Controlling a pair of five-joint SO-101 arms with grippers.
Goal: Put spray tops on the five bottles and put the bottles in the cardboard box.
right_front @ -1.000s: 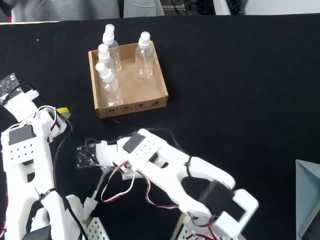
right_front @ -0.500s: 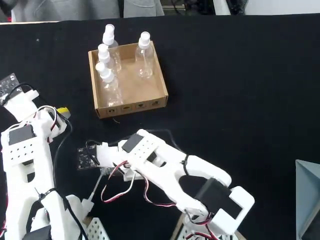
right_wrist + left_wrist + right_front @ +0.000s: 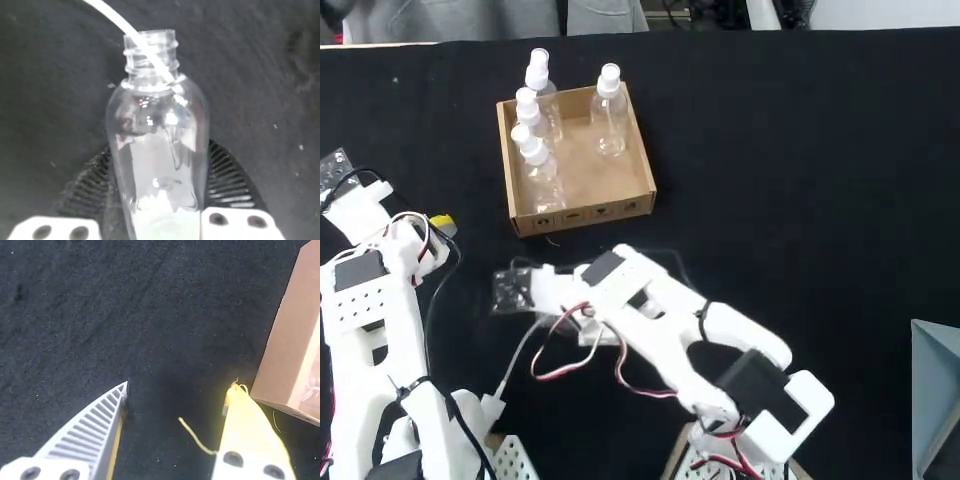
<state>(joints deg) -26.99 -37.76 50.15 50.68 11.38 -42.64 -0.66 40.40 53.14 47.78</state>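
Your right gripper (image 3: 159, 175) is clamped on an uncapped bottle (image 3: 155, 130), with a ribbed black finger pressed against each side of its clear body. A thin white tube (image 3: 150, 47) crosses its open neck; you cannot tell whether it goes inside. That arm stretches from the table's near edge toward the left. It holds the bottle low over the cloth, between the near edge and the cardboard box (image 3: 582, 213).

Your left gripper (image 3: 178, 387) is spread wide with nothing between its fingers. It hangs over bare cloth near the left edge, and its yellow-tipped finger is just beside a corner of the box.

You have five bottles in all: the one in the grip, and four capped bottles (image 3: 609, 110) standing upright in the box. Three line its left wall and one stands at its far right corner.

The table (image 3: 800, 150) is covered in black cloth. A grey shape (image 3: 935, 390) sits at its right edge.
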